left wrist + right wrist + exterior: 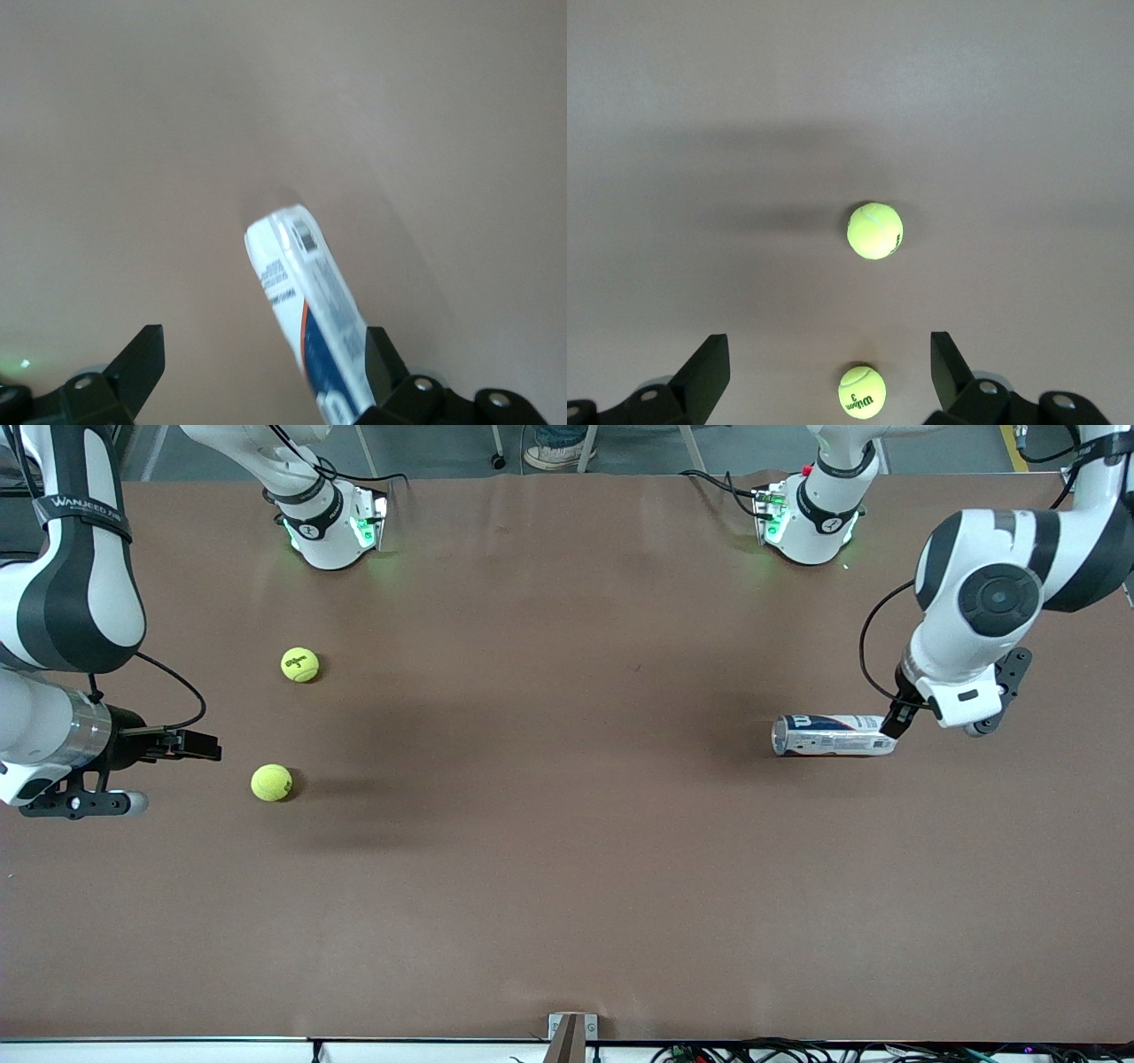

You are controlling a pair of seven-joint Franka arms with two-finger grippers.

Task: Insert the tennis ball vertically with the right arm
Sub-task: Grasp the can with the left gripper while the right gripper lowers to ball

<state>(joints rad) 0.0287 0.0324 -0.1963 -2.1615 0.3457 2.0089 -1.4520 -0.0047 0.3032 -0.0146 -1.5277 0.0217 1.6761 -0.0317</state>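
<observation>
Tennis balls: one nearer the camera, one marked "Wilson" farther, both on the table beside the right gripper, jaws apart. The left gripper, jaws apart, is well above the lying can.

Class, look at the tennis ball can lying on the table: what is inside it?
Nothing can be told: the tennis ball can lies on its side under the open left gripper, its wrapper hiding the inside. Two tennis balls lie outside it.
</observation>
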